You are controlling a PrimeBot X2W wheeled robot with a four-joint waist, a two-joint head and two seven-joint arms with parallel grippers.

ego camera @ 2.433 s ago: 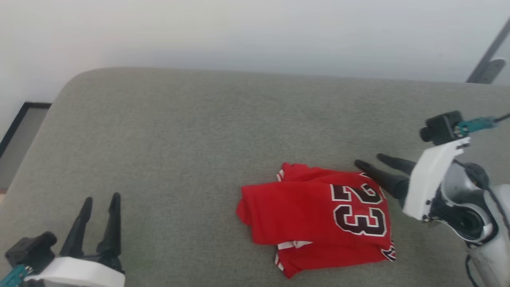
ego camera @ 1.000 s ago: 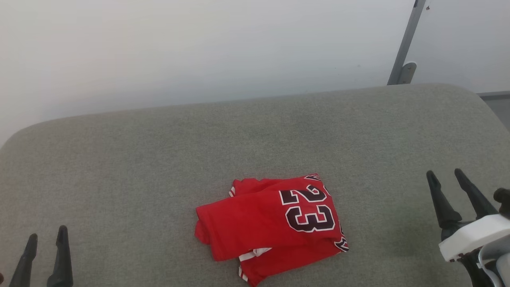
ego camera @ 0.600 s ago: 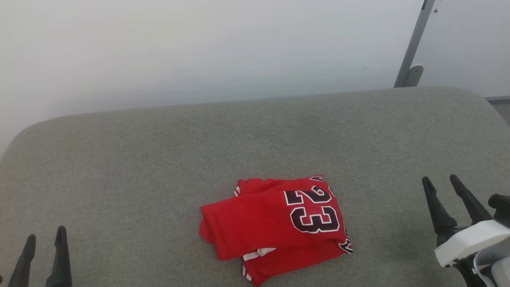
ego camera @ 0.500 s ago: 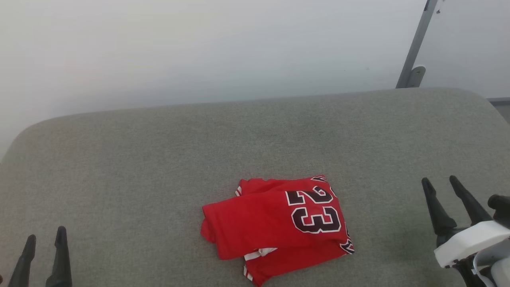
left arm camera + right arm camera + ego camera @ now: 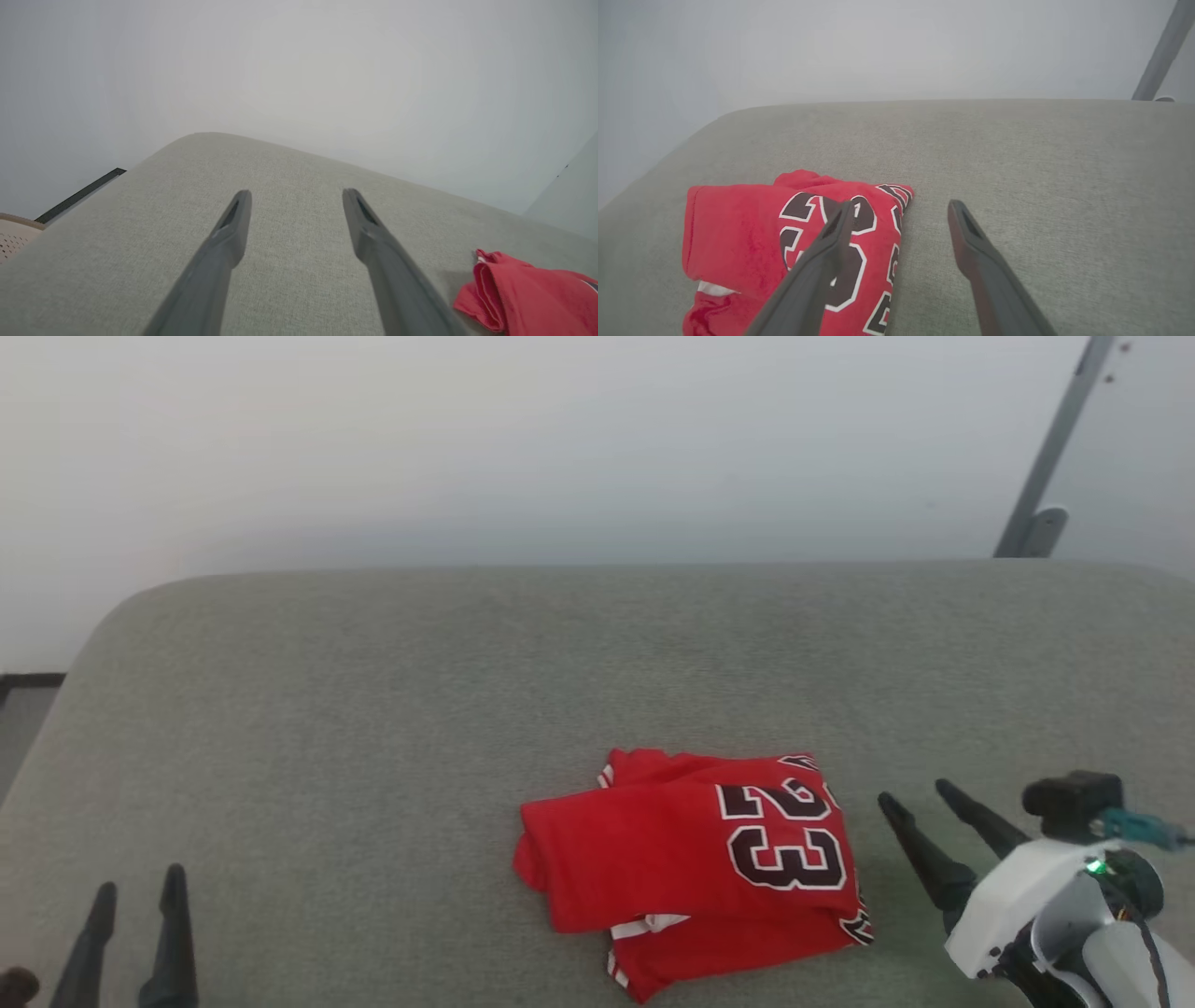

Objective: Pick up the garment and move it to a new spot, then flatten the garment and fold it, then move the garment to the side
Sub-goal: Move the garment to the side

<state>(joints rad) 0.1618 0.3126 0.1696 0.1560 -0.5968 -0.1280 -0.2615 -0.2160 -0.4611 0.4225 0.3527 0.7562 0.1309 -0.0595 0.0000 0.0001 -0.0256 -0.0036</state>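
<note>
Garment: I see the garment (image 5: pixel 691 868) lying folded into a red block on the grey cushion (image 5: pixel 373 709), "23" facing up. It sits toward the near edge and right of the middle.
Long axis: it runs left to right across the cushion, with the right end a little farther from me. A white-striped hem pokes out along the near side.
Right gripper: the right gripper (image 5: pixel 912 793) is spread wide and empty, just beside the garment's right end. I read a strip of bare cushion between them in the head view. Its fingers point away from me and slightly left.
Right wrist view: the garment lies left of the gripper line. The finger (image 5: pixel 817 270) on that view's left crosses in front of the "23", and the other finger is over bare cushion. I cannot tell the height above the cloth.
Left gripper: the left gripper (image 5: pixel 140 882) is also spread and empty, low at the near left corner. It is well apart from the garment, with open cushion between.
Nearer arm: the right, clearly.
Step, as I judge it: the fold looks done, so what remains is shifting the block to the side.
What the move turns on: the garment is to the right gripper's left, short end toward it. I would have to swing left and drop to straddle that end.
Risk: pinching only the top layer could peel the fold open.
</note>
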